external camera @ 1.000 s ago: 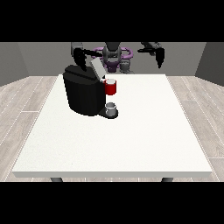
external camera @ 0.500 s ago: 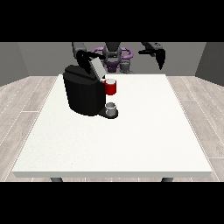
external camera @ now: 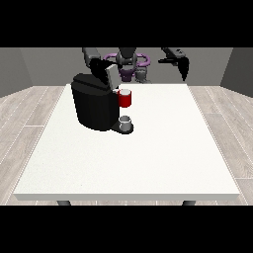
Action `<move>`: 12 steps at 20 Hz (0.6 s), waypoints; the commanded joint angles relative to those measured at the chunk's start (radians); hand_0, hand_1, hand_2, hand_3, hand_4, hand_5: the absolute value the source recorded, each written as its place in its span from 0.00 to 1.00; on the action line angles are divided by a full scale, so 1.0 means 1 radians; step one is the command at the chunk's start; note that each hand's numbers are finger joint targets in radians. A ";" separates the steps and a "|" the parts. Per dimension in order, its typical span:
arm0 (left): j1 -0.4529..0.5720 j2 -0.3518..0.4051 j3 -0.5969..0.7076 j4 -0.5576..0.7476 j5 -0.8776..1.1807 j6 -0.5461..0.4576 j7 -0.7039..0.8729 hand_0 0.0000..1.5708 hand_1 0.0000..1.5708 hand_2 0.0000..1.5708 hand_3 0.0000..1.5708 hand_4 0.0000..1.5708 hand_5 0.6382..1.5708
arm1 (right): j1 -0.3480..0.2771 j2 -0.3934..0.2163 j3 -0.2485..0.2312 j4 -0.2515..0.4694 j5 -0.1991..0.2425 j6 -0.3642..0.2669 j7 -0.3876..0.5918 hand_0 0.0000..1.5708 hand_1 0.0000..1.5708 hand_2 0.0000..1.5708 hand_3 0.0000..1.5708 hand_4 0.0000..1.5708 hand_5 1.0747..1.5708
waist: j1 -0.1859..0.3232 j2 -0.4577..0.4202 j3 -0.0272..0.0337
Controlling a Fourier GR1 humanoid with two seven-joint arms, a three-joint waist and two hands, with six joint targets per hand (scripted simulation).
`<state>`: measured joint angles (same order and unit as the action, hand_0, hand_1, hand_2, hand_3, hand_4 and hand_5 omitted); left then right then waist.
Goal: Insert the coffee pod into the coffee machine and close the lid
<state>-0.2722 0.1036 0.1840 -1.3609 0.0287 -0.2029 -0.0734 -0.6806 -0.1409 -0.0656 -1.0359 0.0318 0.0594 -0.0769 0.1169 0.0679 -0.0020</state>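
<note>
A black coffee machine (external camera: 94,106) stands on the left part of the white table (external camera: 148,153). Its red pod holder (external camera: 125,99) sticks out at the front, above a small grey cup (external camera: 126,121) on the drip base. The machine's lid (external camera: 110,75) is raised and tilted at the top. The hand at the view's left (external camera: 100,66) is at this lid, touching it from behind. The hand at the view's right (external camera: 181,59) hangs high above the table's far right edge, fingers relaxed and pointing down, holding nothing. No loose pod shows.
The robot's purple and grey torso (external camera: 129,64) stands behind the table's far edge. Grey wood flooring surrounds the table. White tabletop stretches to the right of and in front of the machine.
The hand at the view's left has moved a little right and down with the lid, which now stands more upright. The hand at the view's right drifted slightly rightwards.
</note>
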 commanded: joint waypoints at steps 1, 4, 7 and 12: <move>0.041 0.012 -0.015 -0.021 0.006 -0.012 0.029 0.00 0.00 0.00 0.00 0.00 1.00 | 0.028 0.021 0.019 0.025 0.011 0.016 0.006 0.00 0.00 0.00 0.00 0.12 1.00 | 0.000 -0.036 0.0021; -0.006 0.025 0.004 0.006 0.013 0.006 0.042 0.00 0.00 0.00 0.00 0.00 1.00 | -0.060 0.027 0.025 0.023 0.029 -0.001 0.031 0.00 0.00 0.00 0.00 0.14 1.00 | 0.007 -0.010 0.0020; 0.009 0.012 -0.014 0.034 -0.008 0.002 -0.056 0.00 0.00 0.00 0.00 0.08 1.00 | -0.140 0.010 0.020 0.036 0.048 -0.009 0.062 0.00 0.00 0.00 0.00 0.04 1.00 | 0.026 0.034 0.0018; 0.023 0.014 -0.010 0.030 0.000 0.022 -0.017 0.00 0.00 0.00 0.00 0.09 1.00 | -0.077 0.058 0.088 0.028 0.119 -0.029 0.030 0.00 0.00 0.00 0.00 0.08 1.00 | 0.008 -0.025 0.0020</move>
<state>-0.2708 0.1257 0.1868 -1.3270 0.0350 -0.1932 -0.0949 -0.7753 -0.1121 -0.0108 -1.0105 0.1113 0.0485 -0.0418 0.1251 0.0706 -0.0004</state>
